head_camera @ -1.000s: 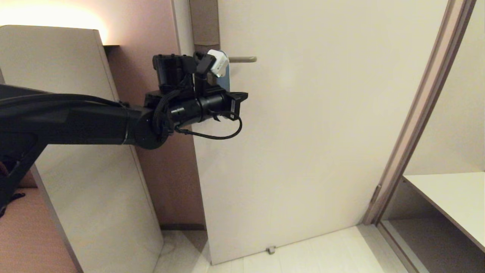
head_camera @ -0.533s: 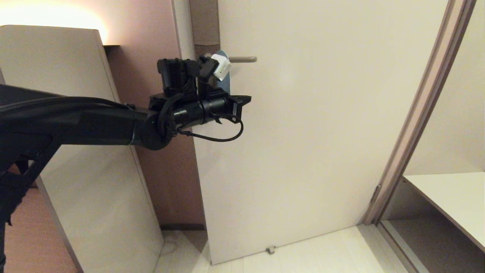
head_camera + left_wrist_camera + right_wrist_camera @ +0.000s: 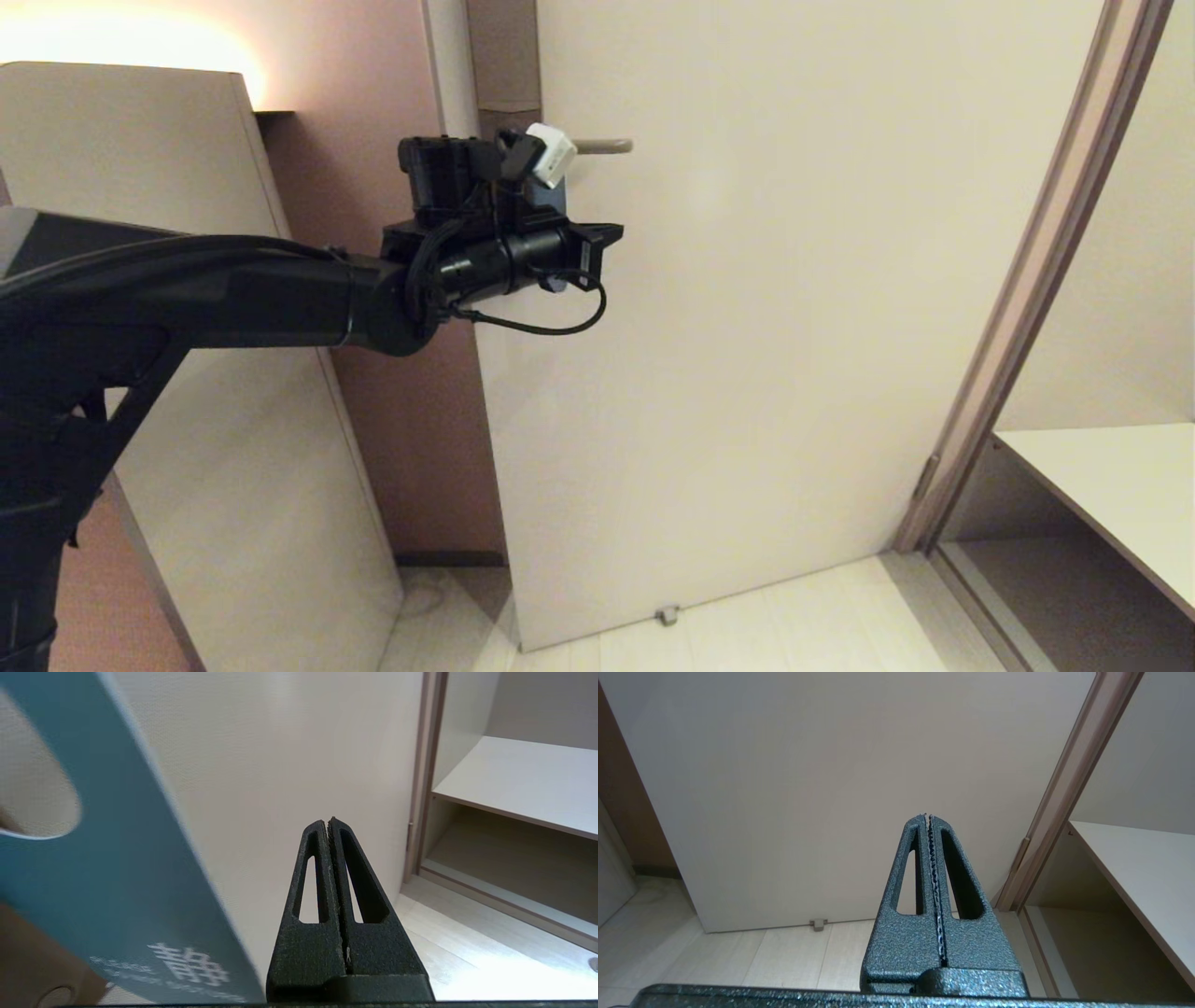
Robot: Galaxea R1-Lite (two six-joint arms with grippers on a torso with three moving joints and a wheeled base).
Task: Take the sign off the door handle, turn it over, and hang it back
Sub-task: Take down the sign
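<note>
One pale door [image 3: 747, 355] fills most of the head view, standing between a brown wall strip on the left and a wood-toned door frame [image 3: 1036, 280] on the right, with a light shelf [image 3: 1111, 485] beyond that frame and pale floor boards [image 3: 766, 625] below. A tall beige panel [image 3: 187, 392] leans in the left part of the scene. Across it reaches the black left arm [image 3: 233, 299], stretched out level toward the door's latch edge, with a looped black cable hanging under its wrist. The sign [image 3: 117, 858] hangs against the door just beside that wrist; in the head view only a blue sliver [image 3: 556, 196] of it shows behind the arm, while the left wrist view shows its teal-blue face with white lettering and the oval hole, tilted across the picture. The door handle [image 3: 602, 147] is a slim grey-beige lever sticking out level from behind a small white block on the arm. The left gripper [image 3: 331, 823] has its two dark fingers pressed together with nothing between them, and it sits beside the sign, not touching it, its tips pointing toward the bare door. The right gripper [image 3: 927, 817] appears only in its own wrist view, low and well apart from the handle, jaws likewise pressed together and empty, aimed at the door's lower part and a small doorstop [image 3: 817, 924] on the floor.
</note>
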